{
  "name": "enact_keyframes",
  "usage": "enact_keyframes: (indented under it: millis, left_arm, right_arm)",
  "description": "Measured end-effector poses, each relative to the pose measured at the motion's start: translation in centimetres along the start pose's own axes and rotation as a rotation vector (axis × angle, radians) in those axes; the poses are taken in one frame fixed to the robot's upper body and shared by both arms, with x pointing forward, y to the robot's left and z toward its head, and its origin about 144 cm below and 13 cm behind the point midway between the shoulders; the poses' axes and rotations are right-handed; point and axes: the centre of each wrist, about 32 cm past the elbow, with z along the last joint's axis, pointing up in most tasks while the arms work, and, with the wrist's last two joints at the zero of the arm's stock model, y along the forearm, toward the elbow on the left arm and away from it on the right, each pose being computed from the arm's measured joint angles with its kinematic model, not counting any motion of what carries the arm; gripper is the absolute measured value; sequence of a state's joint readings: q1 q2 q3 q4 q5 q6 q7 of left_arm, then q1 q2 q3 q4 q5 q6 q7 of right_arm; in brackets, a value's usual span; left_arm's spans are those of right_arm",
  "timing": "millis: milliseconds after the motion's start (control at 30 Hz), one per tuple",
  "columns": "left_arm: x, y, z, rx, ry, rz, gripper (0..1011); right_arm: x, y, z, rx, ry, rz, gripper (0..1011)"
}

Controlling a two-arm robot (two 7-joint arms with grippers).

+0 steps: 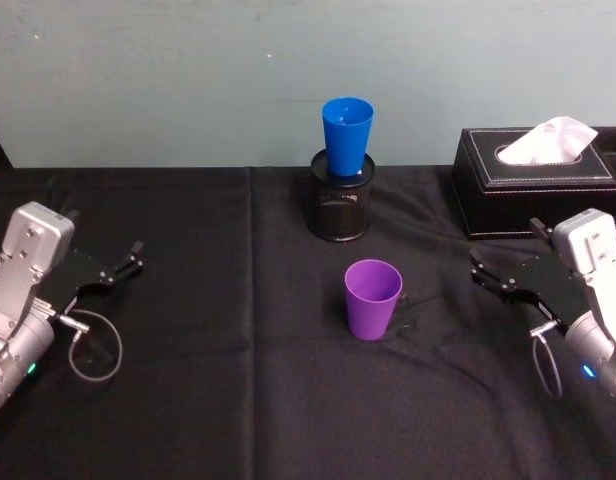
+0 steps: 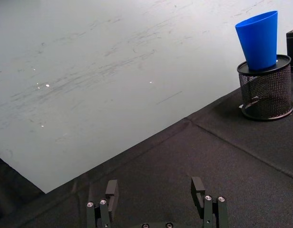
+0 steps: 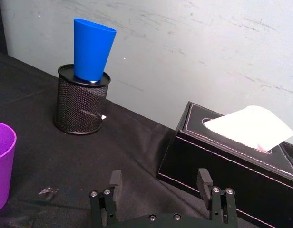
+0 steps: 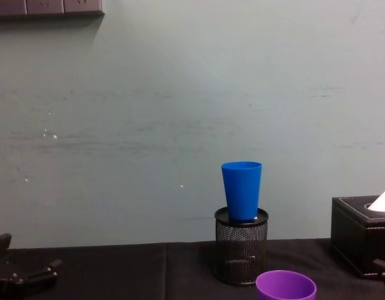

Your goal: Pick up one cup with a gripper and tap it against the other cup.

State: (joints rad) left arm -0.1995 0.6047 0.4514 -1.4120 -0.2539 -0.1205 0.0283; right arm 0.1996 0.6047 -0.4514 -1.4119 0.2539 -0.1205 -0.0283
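Note:
The purple cup (image 1: 373,298) stands upright on the black cloth near the table's middle; its rim shows in the chest view (image 4: 285,285) and its side in the right wrist view (image 3: 1,164). The blue cup (image 1: 347,135) stands upright on the flat closed top of a black mesh pen holder (image 1: 340,204) behind it, also seen as the blue cup (image 2: 258,39), (image 3: 92,49), (image 4: 242,189). My left gripper (image 1: 128,263) rests open at the table's left, far from both cups. My right gripper (image 1: 485,275) is open at the right, level with the purple cup and apart from it.
A black tissue box (image 1: 538,185) with a white tissue stands at the back right, just behind my right gripper. A pale wall closes off the table's far edge. Cables loop beside both wrists.

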Motion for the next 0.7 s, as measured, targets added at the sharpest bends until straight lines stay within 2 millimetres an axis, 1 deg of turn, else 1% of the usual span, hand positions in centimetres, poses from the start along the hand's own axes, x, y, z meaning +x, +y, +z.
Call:
enact_keyframes:
  millis: [700]
  left_arm:
    - [0.0, 0.0, 0.0, 0.0, 0.0, 0.0, 1000]
  right_arm:
    - [0.0, 0.0, 0.0, 0.0, 0.0, 0.0, 1000]
